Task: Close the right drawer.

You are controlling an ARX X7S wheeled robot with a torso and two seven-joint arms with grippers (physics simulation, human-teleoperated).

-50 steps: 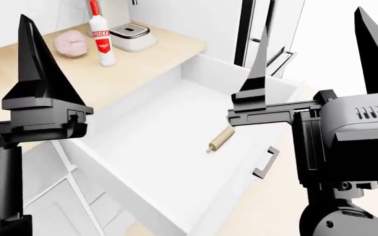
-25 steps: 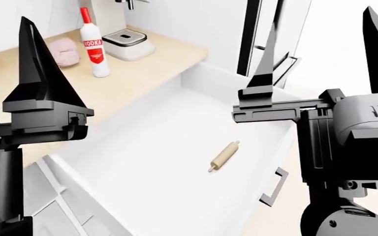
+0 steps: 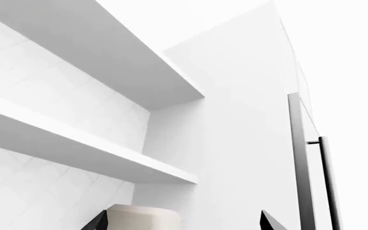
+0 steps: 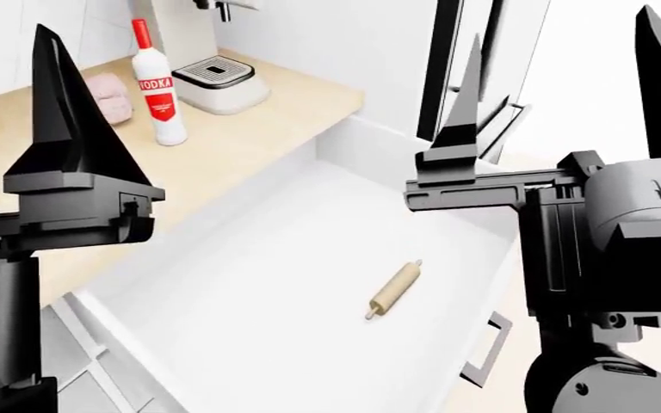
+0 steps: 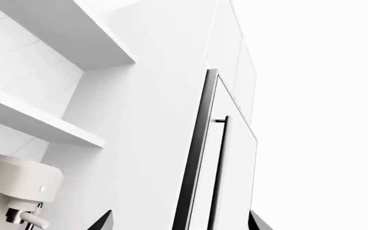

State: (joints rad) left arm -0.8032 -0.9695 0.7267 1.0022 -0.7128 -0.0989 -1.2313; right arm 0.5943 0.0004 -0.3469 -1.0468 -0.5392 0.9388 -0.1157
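Note:
The right drawer point(image 4: 273, 284) stands pulled far out below the wooden counter, a deep white box with a black bar handle point(image 4: 485, 348) on its front. A small wooden rolling pin point(image 4: 394, 290) lies inside it. My right gripper point(image 4: 560, 52) is open and empty, held high over the drawer's front right part, its fingers pointing up. My left gripper point(image 3: 184, 220) is open and empty; in the head view only one of its fingers point(image 4: 61, 112) shows, raised over the counter's near edge. Neither gripper touches the drawer. The right gripper point(image 5: 179, 220) faces a tall cabinet.
On the wooden counter point(image 4: 250, 120) stand a vodka bottle point(image 4: 155, 82), a cream coffee machine point(image 4: 221, 77) and a pink lump point(image 4: 107, 96). A tall white door with a black handle point(image 4: 497, 52) rises behind the drawer. White wall shelves point(image 3: 75, 148) hang above.
The head view has shifted: the drawer, rolling pin and handle now sit lower in the picture and more of the drawer's inside shows. Both grippers keep their pose, open.

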